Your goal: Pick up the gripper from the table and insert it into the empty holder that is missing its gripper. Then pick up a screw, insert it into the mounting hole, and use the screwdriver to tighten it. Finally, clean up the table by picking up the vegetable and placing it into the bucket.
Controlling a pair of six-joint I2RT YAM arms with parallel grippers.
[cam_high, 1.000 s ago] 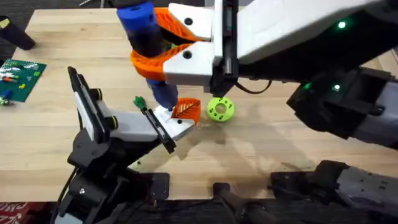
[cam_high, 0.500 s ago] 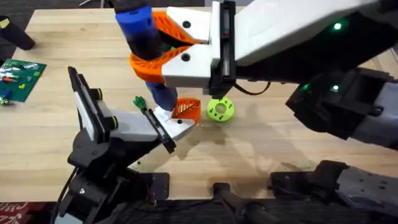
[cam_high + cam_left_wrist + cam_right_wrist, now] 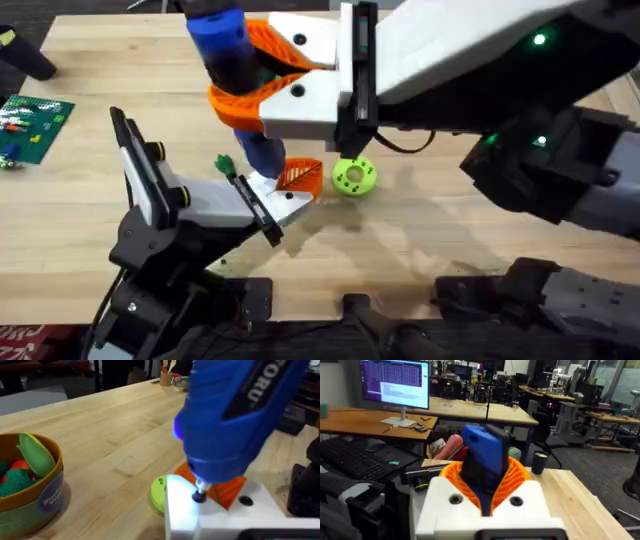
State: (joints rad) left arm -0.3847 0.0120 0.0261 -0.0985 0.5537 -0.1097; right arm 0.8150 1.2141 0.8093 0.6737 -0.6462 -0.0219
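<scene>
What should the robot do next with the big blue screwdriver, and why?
Probably keep the screwdriver pressed straight down and turning: its tip sits on the screw in the white holder, beside the orange gripper. The right pincer grips it.

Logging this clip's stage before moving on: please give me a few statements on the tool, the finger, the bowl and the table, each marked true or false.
1. The right gripper holds the blue screwdriver upright. True.
2. The screwdriver's tip meets a screw on the white holder. True.
3. The orange gripper lies loose, far from the holder. False: it sits at the holder.
4. The bowl is empty. False: vegetables lie in it.
5. A green disc lies beside the holder. True.
</scene>
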